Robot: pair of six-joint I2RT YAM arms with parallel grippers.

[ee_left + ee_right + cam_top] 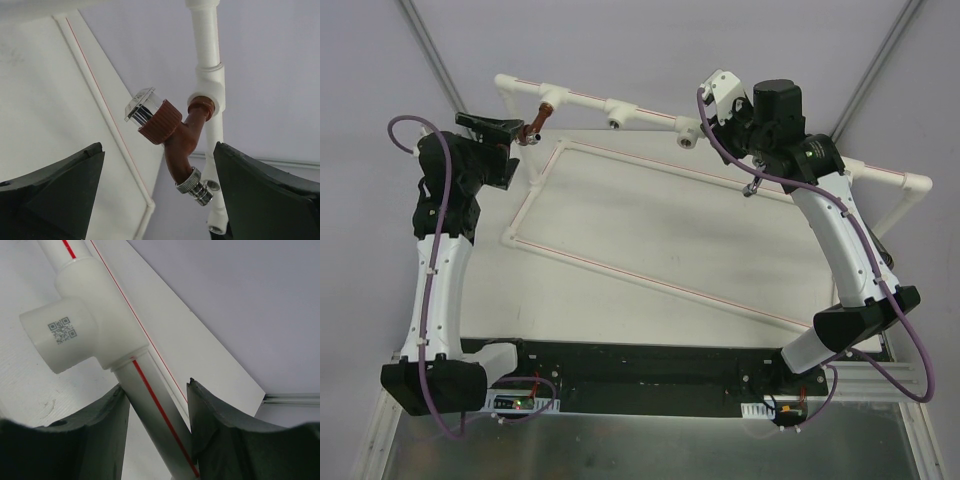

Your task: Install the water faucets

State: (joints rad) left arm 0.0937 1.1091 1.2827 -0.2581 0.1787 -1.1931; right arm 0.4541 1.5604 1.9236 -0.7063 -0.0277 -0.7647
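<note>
A reddish-brown water faucet with a clear-topped knob and a chrome spout sits in a white tee fitting on the back pipe; from above it shows at the left end of the pipe, the faucet. My left gripper is open, its dark fingers standing either side of the spout without touching it. From above, the left gripper is just left of the faucet. My right gripper is shut on the white pipe, just below a tee with a QR label. The right gripper holds the pipe's right half.
The back pipe carries two more open tees. A white board edged with thin red-lined pipe lies below it. A small grey metal piece shows under the right arm, too small to identify. Frame posts stand at both back corners.
</note>
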